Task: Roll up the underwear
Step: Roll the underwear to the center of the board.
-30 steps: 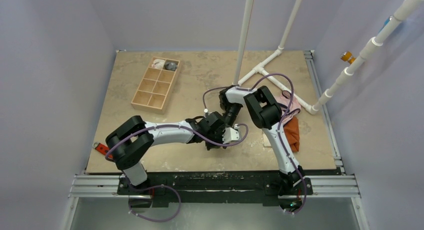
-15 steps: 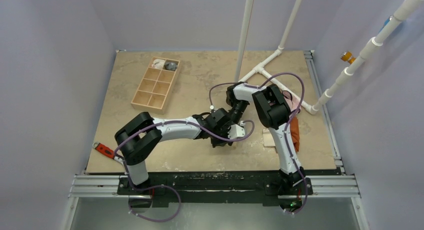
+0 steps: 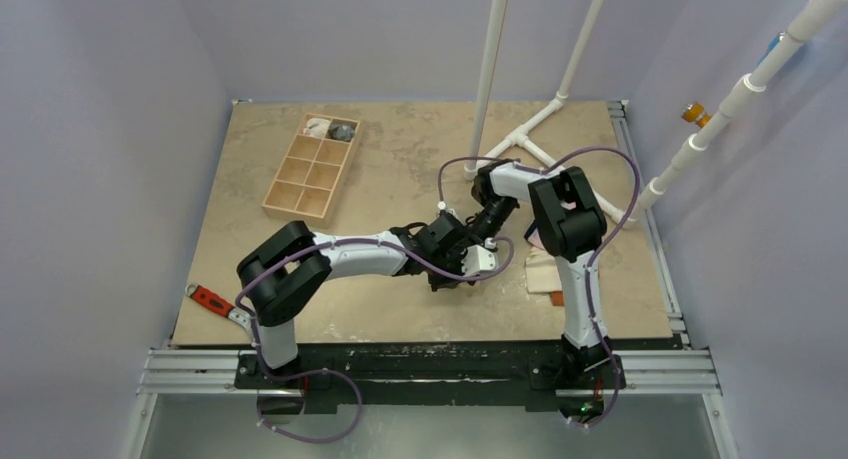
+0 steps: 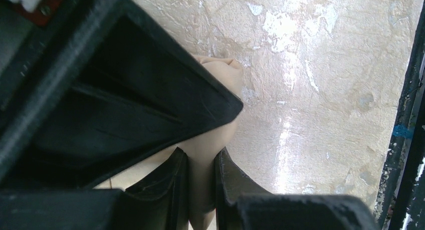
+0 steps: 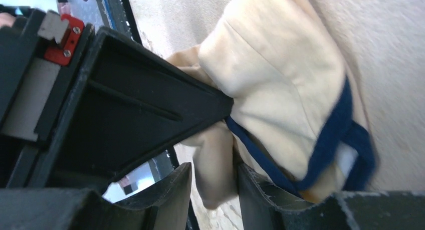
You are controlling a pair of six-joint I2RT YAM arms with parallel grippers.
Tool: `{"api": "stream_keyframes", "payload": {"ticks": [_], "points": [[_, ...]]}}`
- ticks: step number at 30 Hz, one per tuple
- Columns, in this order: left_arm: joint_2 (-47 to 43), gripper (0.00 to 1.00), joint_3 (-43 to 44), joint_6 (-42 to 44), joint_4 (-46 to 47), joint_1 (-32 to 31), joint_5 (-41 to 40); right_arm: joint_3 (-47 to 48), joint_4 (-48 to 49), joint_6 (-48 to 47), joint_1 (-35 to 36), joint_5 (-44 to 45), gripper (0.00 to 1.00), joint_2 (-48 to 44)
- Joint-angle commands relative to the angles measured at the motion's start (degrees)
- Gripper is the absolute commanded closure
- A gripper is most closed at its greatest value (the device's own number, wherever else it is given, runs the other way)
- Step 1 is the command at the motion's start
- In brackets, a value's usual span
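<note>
where two tools (image 4: 213,140) (image 5: 220,140) clamp, one underwear (image 5: 280,89).

Your left arm (image 3: 347,252) and right arm (image 3: 578,297): white links between bulky black joint housings (image 3: 285,279). You see a purple cable (image 3: 634,184) running in loops along each arm. Gripper fingers (image 4: 125,104) are matte black, wedge-shaped, ribbed and faintly scratched. Note a red bracket (image 5: 68,32) with dark screws, beside a grey-white block (image 5: 30,99), on your right wrist.
</note>
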Motion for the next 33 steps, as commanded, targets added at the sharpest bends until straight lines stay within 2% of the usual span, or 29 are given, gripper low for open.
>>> {"api": "stream_keyframes", "payload": {"ticks": [1,10,15,19,25,33], "points": [[3.9,1.00,-1.3,0.3,-6.1,-0.5,-0.5,-1.8,7.3,-2.9,-3.0,6.9,0.59,-3.5],[5.0,1.00,0.0,-1.0,-8.7,-0.3,1.3,-5.2,8.6,-2.6,-7.7,7.1,0.60,-9.1],[6.2,1.00,1.8,-2.6,-11.4,1.5,6.7,-7.8,12.0,0.1,-10.1,6.7,0.64,-15.4],[7.8,1.00,4.0,-3.9,-14.0,5.3,12.9,-9.8,16.1,4.3,-11.6,7.1,0.64,-21.2],[11.6,1.00,8.6,-5.1,-19.4,10.6,20.9,-13.0,25.1,12.0,-12.1,12.0,0.63,-30.0],[19.2,1.00,16.6,-5.4,-27.9,14.2,29.4,-18.6,32.8,17.9,-12.2,20.8,0.62,-41.0]]}}
